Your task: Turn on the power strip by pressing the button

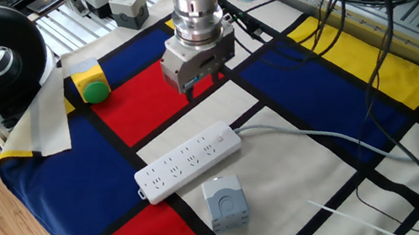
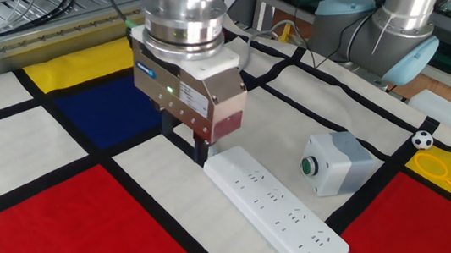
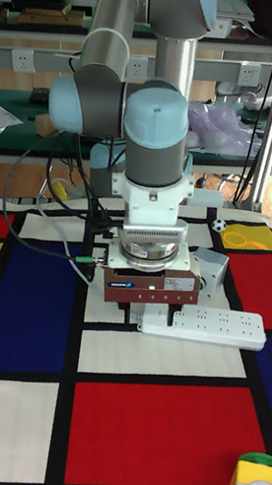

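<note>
The white power strip (image 1: 189, 161) lies flat on the checked cloth, and its pale grey cable runs off to the right. Its button (image 1: 220, 139) is a tiny white dot near the cable end, also visible in the other fixed view (image 2: 234, 166). My gripper (image 1: 189, 93) points straight down over the cloth, just behind that end. In the other fixed view the gripper (image 2: 199, 152) has its dark fingertips right beside the end of the power strip (image 2: 277, 207). The tall fixed view shows the gripper (image 3: 156, 311) over the power strip (image 3: 210, 321). The views show that there is a gap between the fingertips.
A small grey box (image 1: 225, 202) stands just in front of the strip. A green dome button in a yellow housing (image 1: 91, 84) sits at the left. Red buttons in grey housings (image 1: 126, 3) stand at the back edge. Black cables hang at the right.
</note>
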